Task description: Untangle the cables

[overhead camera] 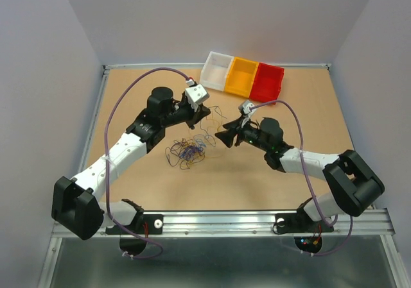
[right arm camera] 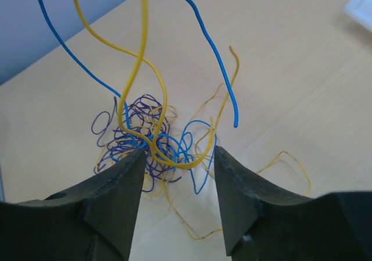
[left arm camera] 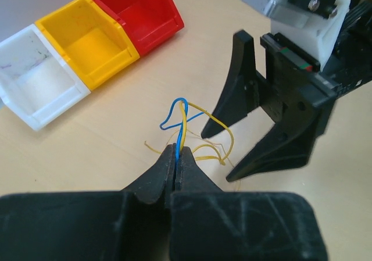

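Cables (overhead camera: 186, 152) lie as one loose tangle mid-frame on the table (overhead camera: 308, 140) in the top view, below and left of where the two grippers meet; blue, yellow and dark purple-looking strands mixed. Left gripper (left arm camera: 176, 156) is clenched on a blue strand (left arm camera: 179, 127) and a yellow strand (left arm camera: 185, 124); both are pinched between the tips at centre of the left wrist view, with short ends looping above the pinch; more thin yellow wire curls just right of it. Right gripper (left arm camera: 218, 156) is released, fingers spread wide, at right of that frame, tips pointing at the pinched strands; near them, contact not clear. In the right wrist view the tangle shows through the gap between the spread fingers; one blue and one yellow strand rise from it to the upper left of the frame; another blue piece hangs from top centre with its free end at centre right; nothing is gripped there.

White bin (overhead camera: 216, 70), yellow bin (overhead camera: 243, 75) and red bin (overhead camera: 266, 81) sit in a row at top centre of the top view, well apart from the tangle; lavender hoses (overhead camera: 122, 102) arc over the arms. Left arm (overhead camera: 128, 150) reaches from lower left up to centre; right arm (overhead camera: 308, 163) lies low from lower right, gripper pointing left; the tips face each other.
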Robot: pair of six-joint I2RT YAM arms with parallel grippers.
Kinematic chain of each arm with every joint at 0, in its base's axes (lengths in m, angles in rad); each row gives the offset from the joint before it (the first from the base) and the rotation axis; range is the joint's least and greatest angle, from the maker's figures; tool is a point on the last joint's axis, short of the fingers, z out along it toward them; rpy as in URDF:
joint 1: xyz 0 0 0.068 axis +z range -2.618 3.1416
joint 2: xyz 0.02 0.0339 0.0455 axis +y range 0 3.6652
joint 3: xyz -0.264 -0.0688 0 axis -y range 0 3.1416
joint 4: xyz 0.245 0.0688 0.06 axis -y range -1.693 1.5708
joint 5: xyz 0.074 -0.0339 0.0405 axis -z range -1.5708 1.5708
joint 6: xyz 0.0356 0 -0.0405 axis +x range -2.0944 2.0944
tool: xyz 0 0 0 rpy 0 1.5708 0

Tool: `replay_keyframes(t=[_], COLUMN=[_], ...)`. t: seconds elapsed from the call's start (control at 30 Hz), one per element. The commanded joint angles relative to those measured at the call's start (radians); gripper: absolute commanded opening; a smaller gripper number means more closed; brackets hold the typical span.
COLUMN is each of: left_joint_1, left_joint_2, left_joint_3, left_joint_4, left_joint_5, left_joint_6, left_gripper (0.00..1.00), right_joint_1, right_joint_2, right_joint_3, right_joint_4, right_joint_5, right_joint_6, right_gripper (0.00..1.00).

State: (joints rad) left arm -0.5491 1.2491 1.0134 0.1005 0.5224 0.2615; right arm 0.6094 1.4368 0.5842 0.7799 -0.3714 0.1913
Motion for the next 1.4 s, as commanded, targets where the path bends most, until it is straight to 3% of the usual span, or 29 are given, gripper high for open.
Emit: replay_keyframes(t=[0.0,0.03,0.1,0.23,0.57,0.6,0.63,0.7,0.77,1.0,1.1,1.23,1.3,1.33,1.37], left_joint_1=[-0.006,-0.006,-0.005,-0.005,0.009,0.011,0.011,0.011,0.011,0.011,0.011,0.011,0.011,0.011,0.012], left_joint_2=[-0.016,-0.017,-0.02,-0.023,-0.037,-0.037,-0.036,-0.031,-0.03,-0.033,-0.031,-0.024,-0.02,-0.02,-0.019], left_joint_3=[-0.002,-0.004,-0.007,-0.007,-0.03,-0.03,-0.029,-0.026,-0.022,-0.022,-0.022,-0.018,-0.018,-0.018,-0.016], left_joint_4=[0.061,0.061,0.061,0.057,0.093,0.093,0.091,0.085,0.081,0.073,0.07,0.064,0.062,0.062,0.061], left_joint_5=[0.031,0.03,0.031,0.03,-0.042,-0.039,-0.033,-0.013,-0.004,0.011,0.021,0.036,0.034,0.033,0.028], left_joint_6=[0.013,0.012,0.01,0.004,-0.018,-0.019,-0.019,-0.016,-0.015,-0.013,-0.015,-0.013,-0.011,-0.011,-0.011], left_gripper=[0.0,0.0,0.0,0.0,0.0,0.0,0.0,0.0,0.0,0.0,0.0,0.0,0.0,0.0,0.0], right_joint_1=[0.0,0.001,0.0,0.001,0.0,0.001,0.001,0.001,0.0,0.0,0.0,0.0,0.0,0.0,0.0], right_joint_2=[0.025,0.028,0.034,0.019,-0.05,-0.052,-0.05,-0.039,-0.012,0.068,0.092,0.117,0.123,0.125,0.123], right_joint_3=[0.071,0.072,0.075,0.068,0.011,0.011,0.011,0.017,0.028,0.078,0.097,0.101,0.105,0.103,0.1], right_joint_4=[0.096,0.096,0.096,0.096,0.094,0.096,0.096,0.105,0.108,0.131,0.15,0.205,0.225,0.228,0.231], right_joint_5=[-0.032,-0.028,-0.029,0.005,0.126,0.097,0.077,0.02,-0.001,-0.03,-0.021,-0.005,0.003,0.011,0.017], right_joint_6=[0.017,0.025,0.025,0.037,0.039,0.036,0.024,0.017,0.017,0.033,0.053,0.083,0.092,0.094,0.102], right_gripper=[0.44,0.37,0.34,0.01,0.01,0.06,0.39,0.72,0.78,0.79,0.74,0.6,0.44,0.23,0.15])
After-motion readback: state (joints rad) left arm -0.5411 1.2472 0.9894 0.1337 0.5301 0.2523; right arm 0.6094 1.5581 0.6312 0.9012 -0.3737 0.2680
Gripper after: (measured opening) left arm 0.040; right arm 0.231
